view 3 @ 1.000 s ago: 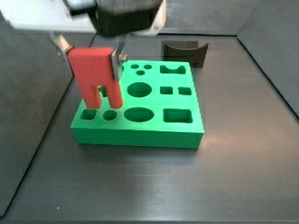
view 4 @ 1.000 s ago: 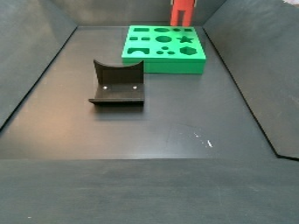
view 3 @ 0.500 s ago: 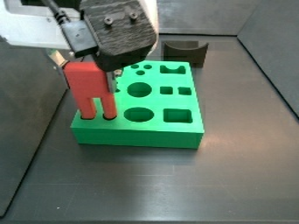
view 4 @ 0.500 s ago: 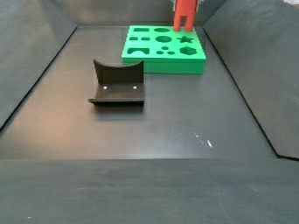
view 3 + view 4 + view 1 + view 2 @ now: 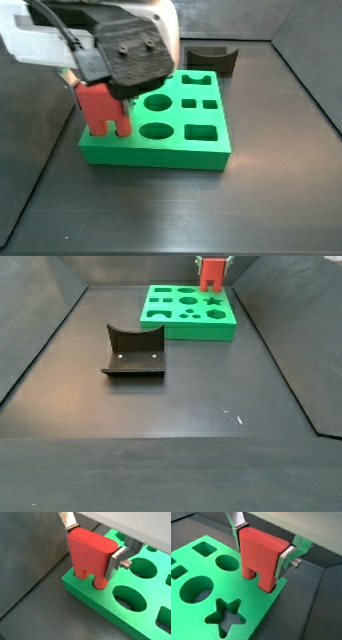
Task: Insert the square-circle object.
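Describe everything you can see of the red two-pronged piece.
The red piece is a flat, matte, plastic-looking block with one round and one square prong below. It stands upright, clamped between the gripper's silver jaws above a corner of the green board. Its prong tips reach the board's top, apparently entering holes.

Green board (image 5: 93, 606) (shaped holes) w/ red piece (image 5: 90, 554) prongs at its corner
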Motion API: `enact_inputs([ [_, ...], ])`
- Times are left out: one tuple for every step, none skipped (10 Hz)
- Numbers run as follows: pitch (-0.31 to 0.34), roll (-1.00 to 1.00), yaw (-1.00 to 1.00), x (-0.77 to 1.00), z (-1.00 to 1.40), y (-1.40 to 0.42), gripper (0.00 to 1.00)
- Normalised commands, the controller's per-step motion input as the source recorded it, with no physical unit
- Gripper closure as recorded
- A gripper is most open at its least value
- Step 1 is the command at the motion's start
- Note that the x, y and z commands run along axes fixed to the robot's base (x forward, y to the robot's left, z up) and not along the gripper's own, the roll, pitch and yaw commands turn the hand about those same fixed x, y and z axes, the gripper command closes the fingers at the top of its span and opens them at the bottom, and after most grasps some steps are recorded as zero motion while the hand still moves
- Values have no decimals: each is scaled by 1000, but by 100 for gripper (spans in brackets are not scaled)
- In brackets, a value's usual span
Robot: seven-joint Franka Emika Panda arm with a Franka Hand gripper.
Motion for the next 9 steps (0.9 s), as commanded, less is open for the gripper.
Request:
enact_inputs([
  [-63, 0, 0, 229, -654, 0, 100],
  [-53, 0, 0, 157, -554, 0, 100],
  [-60, 16, 0, 26, -491, 0, 100],
  [-70, 40, 0, 0, -497, 0, 100],
  [-74, 39, 0, 0, -483, 0, 100],
  [-84, 33, 0, 0, -463, 0, 100],
  [-83, 4, 0, 0, -383, 0, 100],
  [0, -44, 0, 0, 0, 71, 100],
  [0, -13, 0, 0, 0, 0, 100],
])
